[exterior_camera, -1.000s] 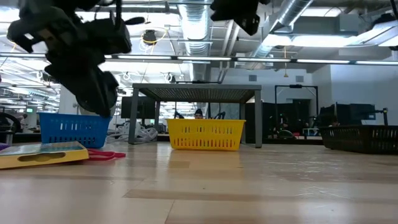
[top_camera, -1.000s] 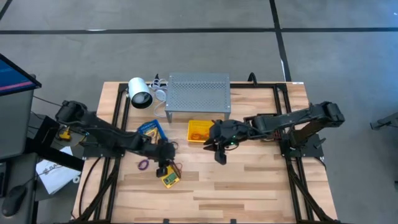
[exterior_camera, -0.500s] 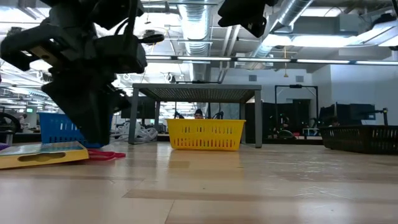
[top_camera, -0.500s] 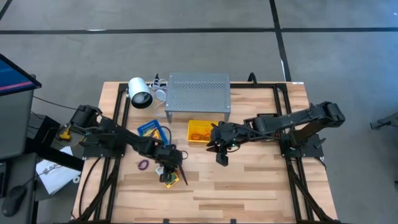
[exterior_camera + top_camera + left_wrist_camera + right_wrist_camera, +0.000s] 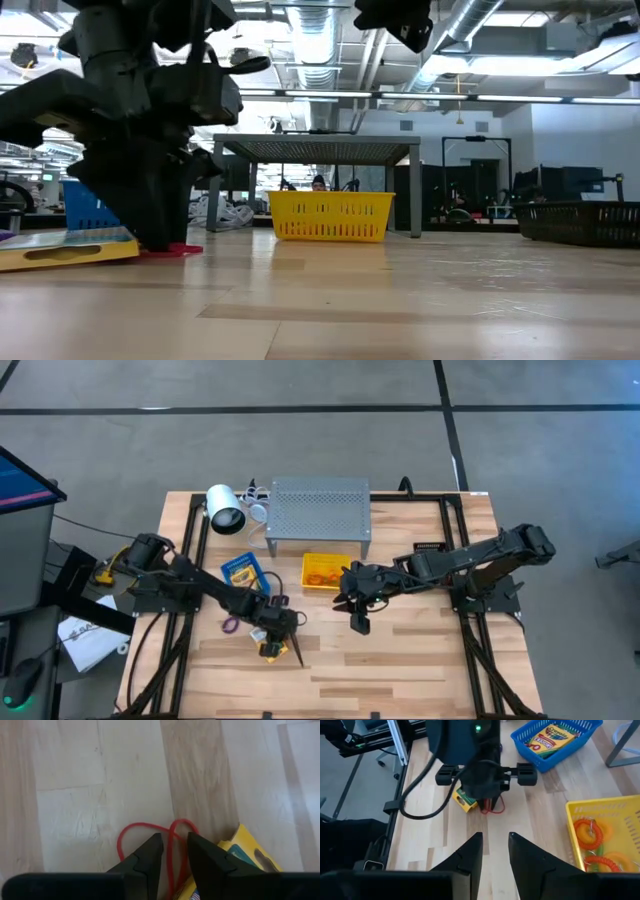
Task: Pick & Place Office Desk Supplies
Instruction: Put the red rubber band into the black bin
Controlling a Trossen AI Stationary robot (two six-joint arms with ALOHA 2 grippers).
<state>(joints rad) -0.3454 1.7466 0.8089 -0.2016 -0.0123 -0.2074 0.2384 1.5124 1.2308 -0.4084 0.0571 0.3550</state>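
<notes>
Red rubber band (image 5: 150, 837) strand between left gripper (image 5: 174, 849) fingers, narrowly spread, beside crayon box (image 5: 243, 857).

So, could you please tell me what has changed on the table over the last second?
The left claw has come down toward the front edge, over the red rubber band beside the crayon box, fingers straddling a strand. The right claw drifted slightly forward. The yellow bin, blue bin and purple band stayed put.

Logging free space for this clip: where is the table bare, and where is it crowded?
Bare: the near wooden table strip, and right of the right claw. Crowded: around the grey shelf, yellow bin, blue bin, and the left claw over the crayon box.
</notes>
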